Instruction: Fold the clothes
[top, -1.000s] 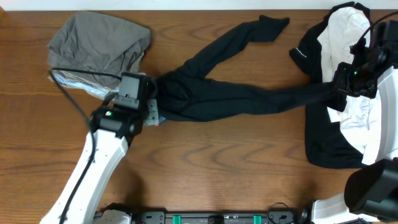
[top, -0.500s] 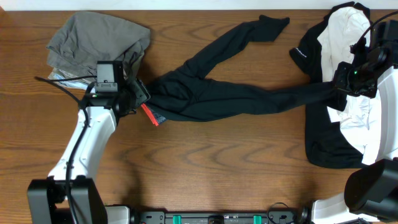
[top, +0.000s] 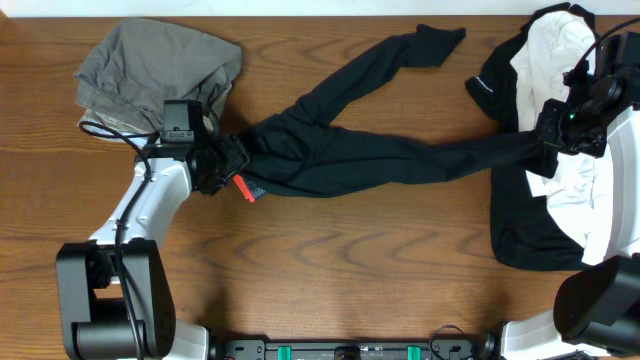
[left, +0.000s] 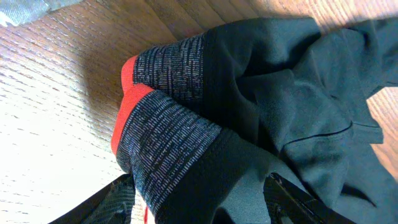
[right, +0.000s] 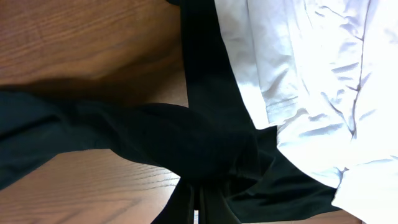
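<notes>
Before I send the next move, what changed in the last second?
The left claw swung left off the waistband of the leggings, baring its red edge, then returned to it, jaws wider apart. The right claw stays shut on one leg; grey pile and tops unmoved.

One wooden table (top: 380, 290) is carrying everything. One pair of black leggings (top: 340, 150) is lying on it, showing two legs and one grey waistband (left: 168, 143) with one red-orange edge. One black-and-white sports top (top: 520, 230) is sitting at the right; whether a second is bunched into it cannot be told. One grey garment (top: 160, 65) is lying at the left, with one paler piece (top: 95, 118) peeking out beneath. Two arms are standing at the table, the left arm (top: 150, 205) and the right arm (top: 618, 190), each bearing one gripper: the left gripper (top: 222, 165) and the right gripper (top: 548, 140).
</notes>
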